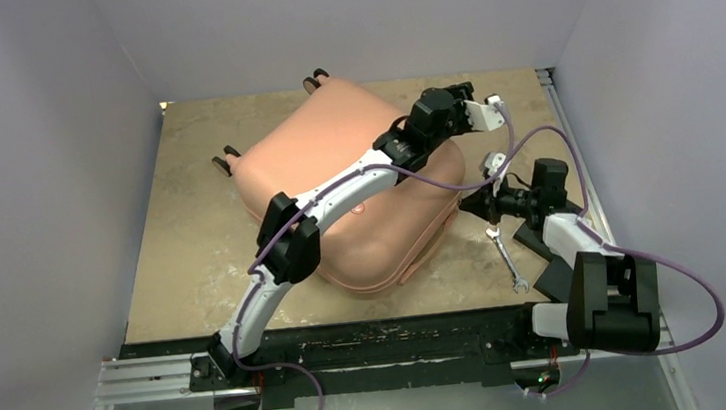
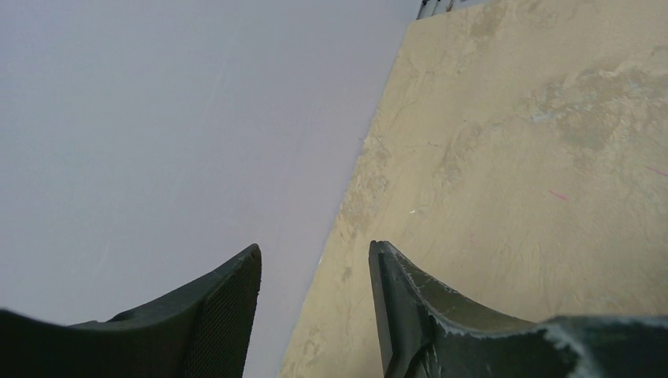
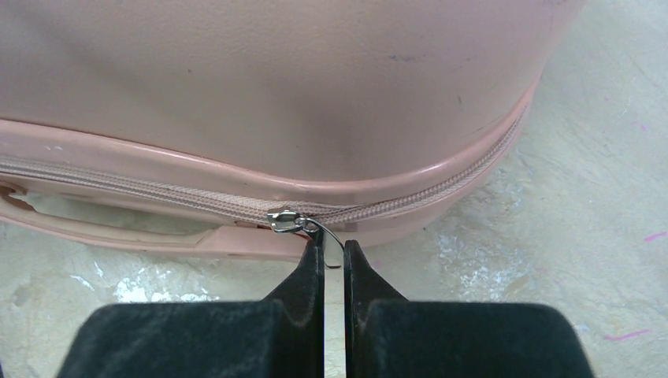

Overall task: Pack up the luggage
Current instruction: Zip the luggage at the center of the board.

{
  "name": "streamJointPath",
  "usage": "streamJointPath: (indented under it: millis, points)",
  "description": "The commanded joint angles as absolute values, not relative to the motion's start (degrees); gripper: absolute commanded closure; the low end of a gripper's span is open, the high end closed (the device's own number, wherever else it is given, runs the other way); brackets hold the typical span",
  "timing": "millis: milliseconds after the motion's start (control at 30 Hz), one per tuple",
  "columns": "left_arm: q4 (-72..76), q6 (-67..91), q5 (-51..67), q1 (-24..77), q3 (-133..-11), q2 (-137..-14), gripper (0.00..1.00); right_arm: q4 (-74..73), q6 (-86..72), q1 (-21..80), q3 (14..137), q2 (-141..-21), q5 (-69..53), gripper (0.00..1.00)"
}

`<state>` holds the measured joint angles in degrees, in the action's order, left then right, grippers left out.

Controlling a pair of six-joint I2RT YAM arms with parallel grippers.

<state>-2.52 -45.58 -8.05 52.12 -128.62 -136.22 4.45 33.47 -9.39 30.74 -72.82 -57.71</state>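
Right gripper [image 3: 332,250] pinches the wire zipper pull [image 3: 293,221] of the luggage [image 3: 276,94] just ahead — left gripper [image 2: 315,260] spread, empty, past its far right corner.

No text, number or sign can be read in any view. A small reddish mark [image 1: 357,209] on the luggage [image 1: 322,139], seen from above, is too small to make out.

The top camera looks down from behind over the whole bench [image 1: 191,232]; the left wrist camera faces bare bench and wall [image 2: 157,118]; the right wrist camera sits close on the luggage [image 3: 315,94] at its zipper pull [image 3: 285,220], luggage the top view shares.
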Motion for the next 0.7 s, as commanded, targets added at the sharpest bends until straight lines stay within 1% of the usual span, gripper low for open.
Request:
streamJointPath:
  millis: [0,300,400,500,667]
  points:
    - [-20.31,-42.35,-5.0,52.36,-122.44,-132.37,0.48,14.13,28.53,-12.3,31.59,-72.71,-51.42,1.0]
    - [-21.04,-40.96,-4.82,52.29,-118.67,-130.08,0.49,13.97,25.34,-16.33,32.42,-71.9,-51.56,1.0]
    - [-21.45,-40.74,-3.95,52.31,-120.86,-130.71,0.49,14.37,23.91,-16.39,32.7,-72.05,-49.34,1.0]
    - [-23.45,-40.41,-2.97,52.51,-124.67,-132.57,0.49,14.58,22.61,-16.42,34.57,-74.79,-47.14,1.0]
    - [-23.72,-40.59,-2.84,52.9,-123.98,-133.07,0.5,19.47,15.7,-16.54,35.94,-77.54,-39.47,1.0]
